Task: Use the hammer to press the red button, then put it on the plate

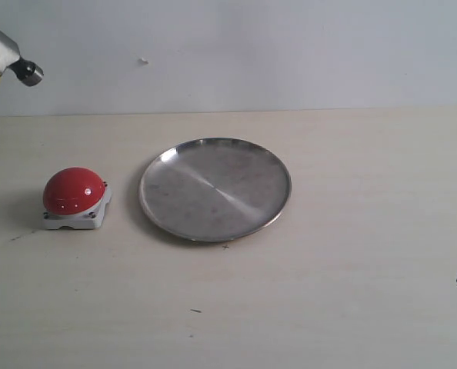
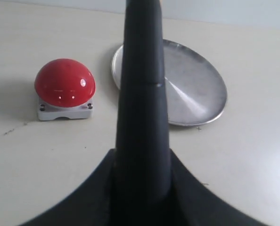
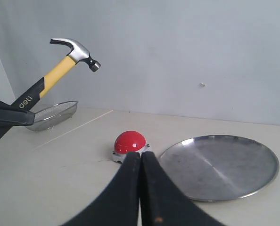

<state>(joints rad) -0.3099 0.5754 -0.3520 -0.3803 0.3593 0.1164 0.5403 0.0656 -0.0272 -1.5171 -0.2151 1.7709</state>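
Above the counter (image 1: 328,307), the yellow-handled hammer (image 3: 60,70) is pinched by the left end effector (image 2: 142,157).
The right end effector (image 3: 140,157) is pressed together; glossy domed red button (image 1: 75,191), round silver plate (image 1: 213,188).

The claw hammer (image 3: 55,73), steel head and yellow-black handle, hangs tilted in the air, head up. The glossy red dome button (image 1: 75,191) sits beside the round silver metal plate (image 1: 215,188), not touching.

left claw (image 3: 10,115) aloft, right claw (image 3: 141,157) closed
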